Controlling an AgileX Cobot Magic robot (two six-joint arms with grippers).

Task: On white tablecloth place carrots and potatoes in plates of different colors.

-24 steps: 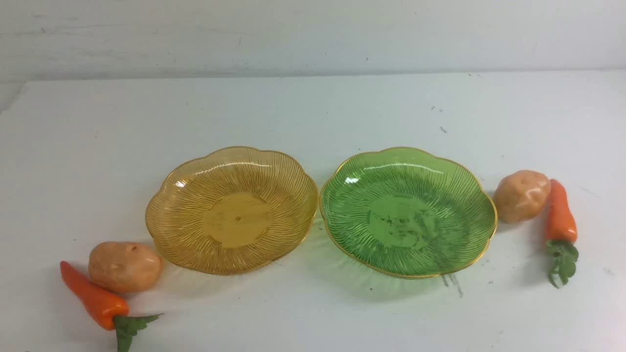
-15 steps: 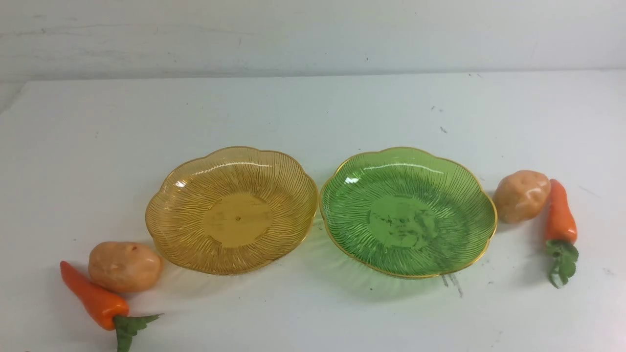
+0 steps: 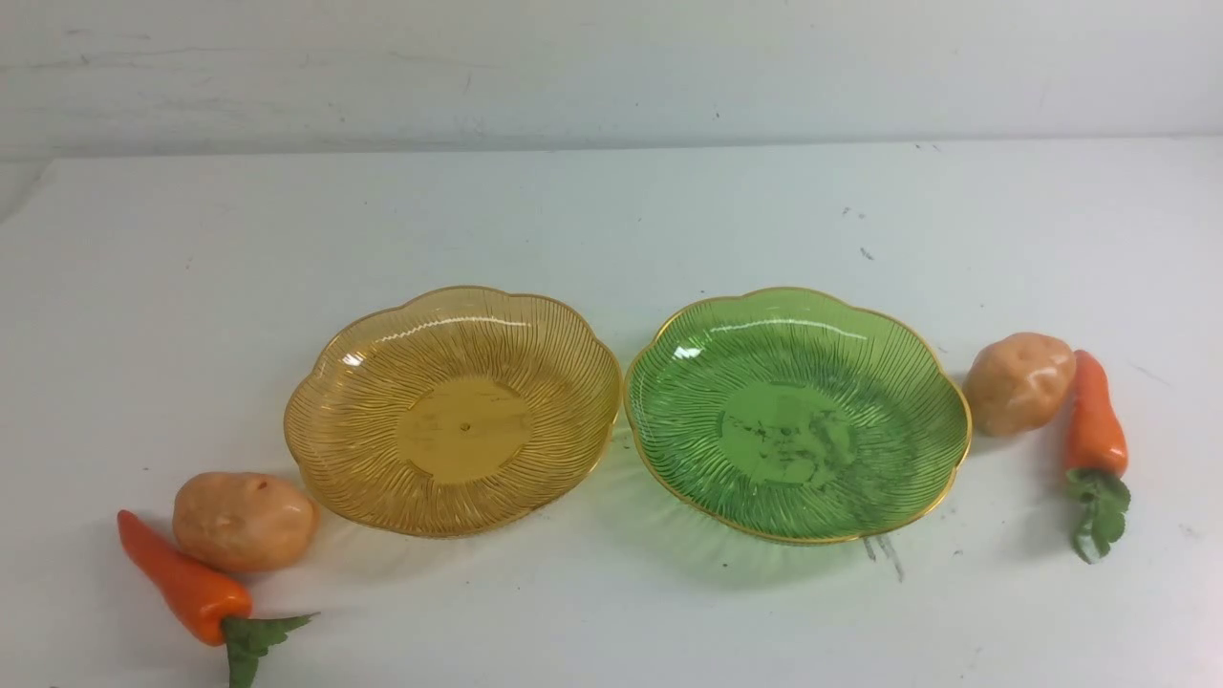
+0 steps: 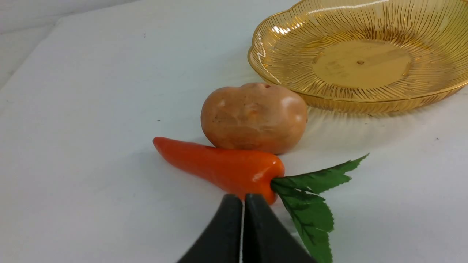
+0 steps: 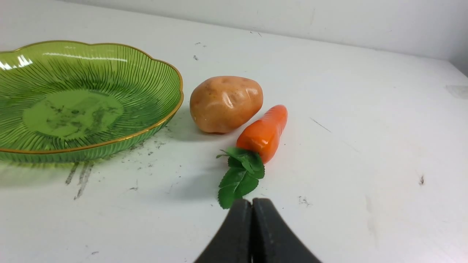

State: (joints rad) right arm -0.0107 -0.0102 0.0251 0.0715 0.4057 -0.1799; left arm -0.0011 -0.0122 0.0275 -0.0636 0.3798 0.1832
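Left tool (image 4: 243, 199) and right tool (image 5: 251, 202) fully closed, gripping nothing, amber plate (image 3: 464, 506) and green plate (image 3: 793, 516) side by side mid-worktop (image 3: 592, 621), a carrot-and-potato pair outboard of each, bare worktop behind the plates up to the far edge.

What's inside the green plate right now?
No carrot or potato is in the green plate; its ribbed inside is in full view. Dark smudges show at its centre, but I cannot tell whether they are on the plate or on the tablecloth beneath, seen through it.
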